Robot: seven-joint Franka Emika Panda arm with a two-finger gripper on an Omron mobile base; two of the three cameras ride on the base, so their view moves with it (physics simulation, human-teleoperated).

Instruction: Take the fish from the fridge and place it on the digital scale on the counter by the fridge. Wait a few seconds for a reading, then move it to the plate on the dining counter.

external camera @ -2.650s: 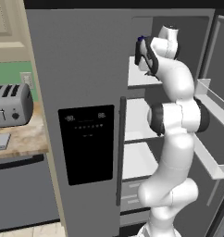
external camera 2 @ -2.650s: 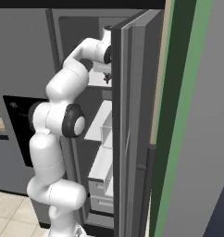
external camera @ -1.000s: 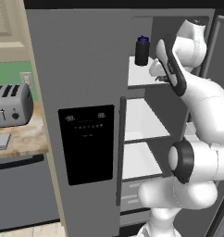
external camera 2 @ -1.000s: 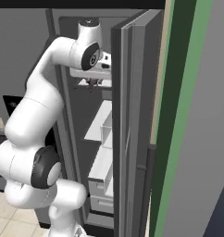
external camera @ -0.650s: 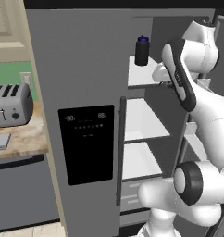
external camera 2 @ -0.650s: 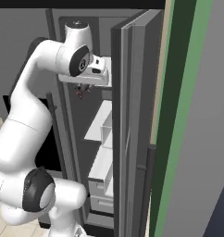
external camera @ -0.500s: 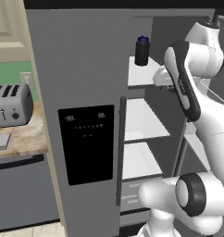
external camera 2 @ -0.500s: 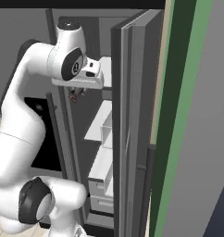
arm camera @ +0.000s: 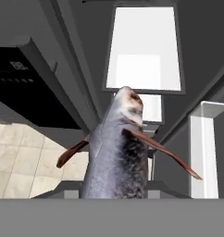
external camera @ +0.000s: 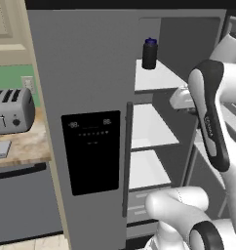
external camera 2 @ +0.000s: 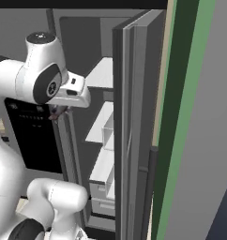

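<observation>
Outside the fridge (external camera: 90,73) now, my gripper (external camera 2: 56,111) has pulled back from the shelves, fingers closed tight on the fish (arm camera: 117,152). Next comes the digital scale (external camera: 0,149).

The end effector (external camera 2: 56,112) points downward, clamped on the fish (arm camera: 117,152), arm folded high.

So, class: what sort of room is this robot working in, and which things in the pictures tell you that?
Most likely a kitchen, a rendered one. A tall grey fridge stands open on its white shelves, a silver toaster sits on a stone counter beside it, and the gripper holds a fish.
</observation>
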